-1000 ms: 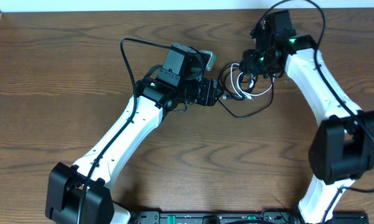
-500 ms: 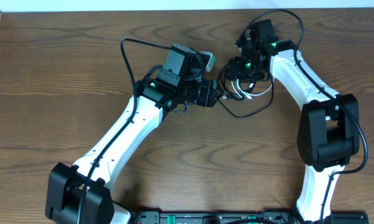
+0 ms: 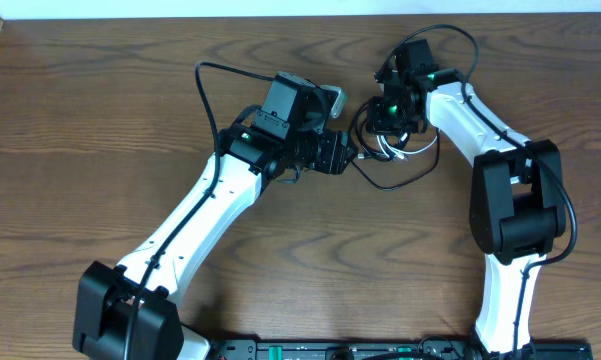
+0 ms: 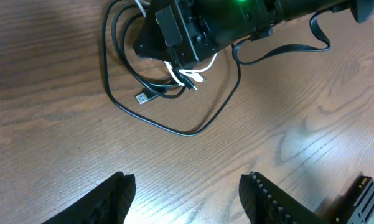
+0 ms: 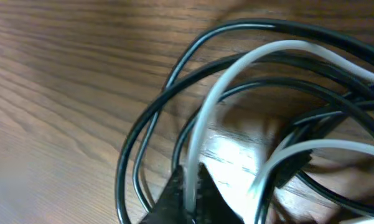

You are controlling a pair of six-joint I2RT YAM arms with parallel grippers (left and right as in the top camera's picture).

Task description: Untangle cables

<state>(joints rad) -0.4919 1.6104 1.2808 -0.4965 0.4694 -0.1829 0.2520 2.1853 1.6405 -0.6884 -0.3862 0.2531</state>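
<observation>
The cables [image 3: 395,152] lie in a tangle of thin black loops and white cords between the two arms. My right gripper [image 3: 385,118] sits right on the tangle. In the right wrist view its fingertips [image 5: 190,190] are shut on a white cable [image 5: 249,62], with black loops [image 5: 150,124] around it. My left gripper [image 3: 352,155] is just left of the tangle, open and empty. In the left wrist view its fingers [image 4: 187,199] hang over bare wood, with the cables [image 4: 174,127] and a small plug end [image 4: 142,97] beyond them under the right gripper [image 4: 199,28].
The wooden table [image 3: 100,120] runs out to the left and front. A thick black cord [image 3: 202,85] loops off the left arm. The right arm's base [image 3: 515,215] stands at the right. A dark rail [image 3: 340,350] lies along the front edge.
The right arm has swung left and folded in, bringing its gripper down onto the tangle. The left arm has not moved.
</observation>
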